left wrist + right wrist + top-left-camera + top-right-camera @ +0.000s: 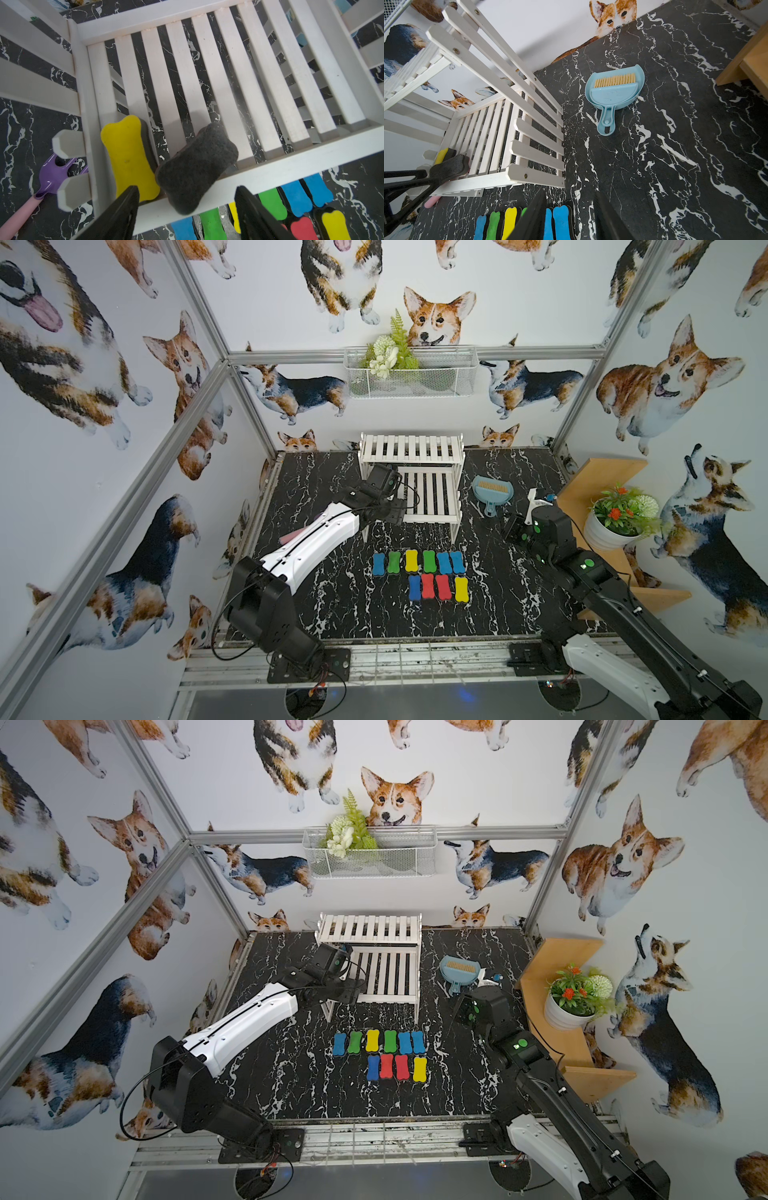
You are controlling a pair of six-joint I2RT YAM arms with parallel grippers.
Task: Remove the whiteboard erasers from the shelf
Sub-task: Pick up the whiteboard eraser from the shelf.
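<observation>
Erasers (429, 561) are mostly lying on the counter (324, 605). Ten of them are sitting coloured side up in two tidy rows in front of the shelf (432, 516), six in the row nearer to it and four in the row farther from it. Two more are resting on the lower tier, at the front corner on your left arm's side. The yellow eraser (128, 158) is lying flat along the side rail. Just beside it the second eraser (195, 166) is lying felt side up and tilted, with one end hanging over the front rail.

Your left pincer (186, 187) is hovering there with its fingers spread wide, one on each side of this felt-up eraser. Whether a finger is touching it, you cannot tell. Your right pincer (569, 193) is hanging over the counter near the rows, released, with nothing between its fingers.

A light-blue dustpan (492, 491) is lying on the counter on the shelf's other side. A purple scoop (52, 176) with a pink handle is lying just beside the shelf's left legs.
</observation>
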